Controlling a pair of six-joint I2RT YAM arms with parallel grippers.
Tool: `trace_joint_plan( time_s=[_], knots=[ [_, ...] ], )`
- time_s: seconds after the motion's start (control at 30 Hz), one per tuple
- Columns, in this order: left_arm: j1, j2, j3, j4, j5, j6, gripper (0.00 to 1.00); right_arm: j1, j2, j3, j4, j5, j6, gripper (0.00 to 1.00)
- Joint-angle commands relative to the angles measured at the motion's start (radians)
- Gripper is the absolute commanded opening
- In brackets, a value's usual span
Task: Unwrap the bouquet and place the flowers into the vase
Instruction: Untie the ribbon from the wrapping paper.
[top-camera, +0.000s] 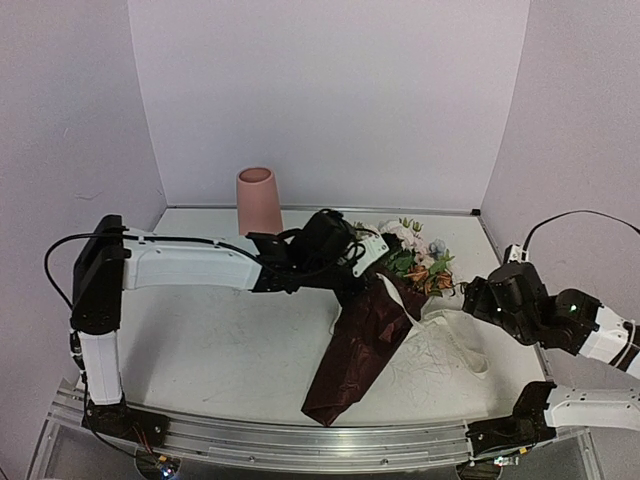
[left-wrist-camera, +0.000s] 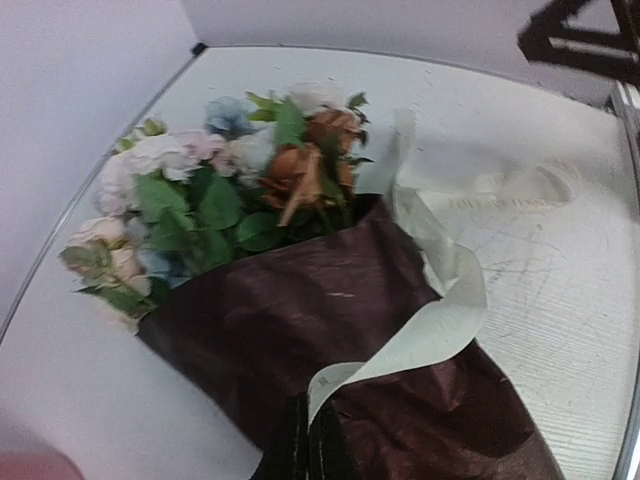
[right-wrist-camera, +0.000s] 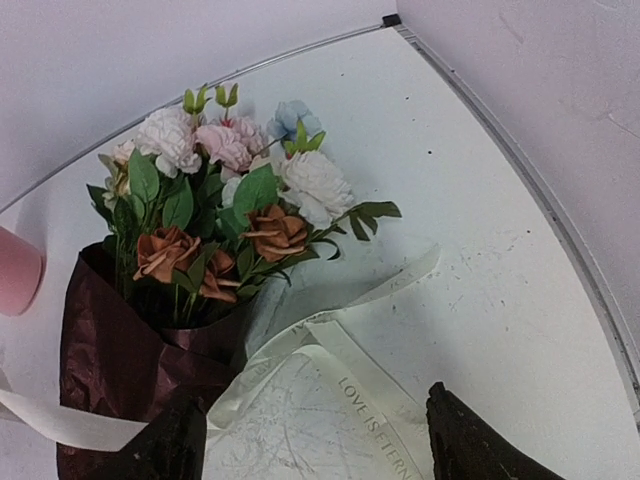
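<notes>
The bouquet (top-camera: 405, 262) lies on the table right of centre, its dark red wrapping paper (top-camera: 355, 350) trailing toward the near edge. The flowers (left-wrist-camera: 230, 190) are pink, peach, white and pale blue, and they stick out of the paper (left-wrist-camera: 300, 320). My left gripper (left-wrist-camera: 310, 440) is shut on the end of the cream ribbon (left-wrist-camera: 440, 320), just above the paper. My right gripper (right-wrist-camera: 315, 440) stands open low over the table, and the printed ribbon (right-wrist-camera: 370, 400) lies loose between its fingers (right-wrist-camera: 470, 440). The salmon-pink vase (top-camera: 258, 200) stands upright at the back, left of the bouquet.
White walls close in the table (top-camera: 220, 340) at the back and on both sides. A metal rail (top-camera: 300, 440) runs along the near edge. The left arm (top-camera: 200, 265) stretches across the middle toward the bouquet. In the right wrist view the vase (right-wrist-camera: 15, 270) shows at the left edge.
</notes>
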Motion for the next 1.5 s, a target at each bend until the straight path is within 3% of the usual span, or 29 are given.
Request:
trace_joint_plan(
  time_s=[0.0,0.17,0.3,0.43,0.53,0.63,1.1,1.3,1.47],
  knots=[
    [0.084,-0.183,-0.168,0.145,-0.129,-0.196,0.00,0.002,0.080,-0.002,0.132,-0.139,-0.136,0.77],
    [0.143,-0.275,-0.329,0.183,-0.225,-0.349,0.01,0.002,0.180,0.021,0.201,-0.238,-0.179,0.77],
    [0.145,-0.309,-0.411,0.187,-0.233,-0.368,0.04,0.002,0.273,0.040,0.269,-0.344,-0.222,0.76],
    [0.145,-0.333,-0.460,0.198,-0.237,-0.376,0.04,0.003,0.351,0.047,0.408,-0.569,-0.361,0.67],
    [0.145,-0.344,-0.474,0.208,-0.208,-0.363,0.04,0.003,0.423,0.075,0.448,-0.641,-0.423,0.59],
    [0.145,-0.351,-0.478,0.214,-0.186,-0.351,0.04,0.004,0.499,0.122,0.429,-0.653,-0.475,0.55],
    [0.145,-0.356,-0.477,0.223,-0.175,-0.331,0.04,0.005,0.641,0.181,0.384,-0.624,-0.561,0.56],
    [0.145,-0.353,-0.473,0.226,-0.175,-0.333,0.05,0.005,0.660,0.186,0.381,-0.619,-0.554,0.38],
    [0.145,-0.347,-0.477,0.226,-0.175,-0.327,0.05,0.005,0.661,0.180,0.379,-0.609,-0.542,0.35]
  ],
)
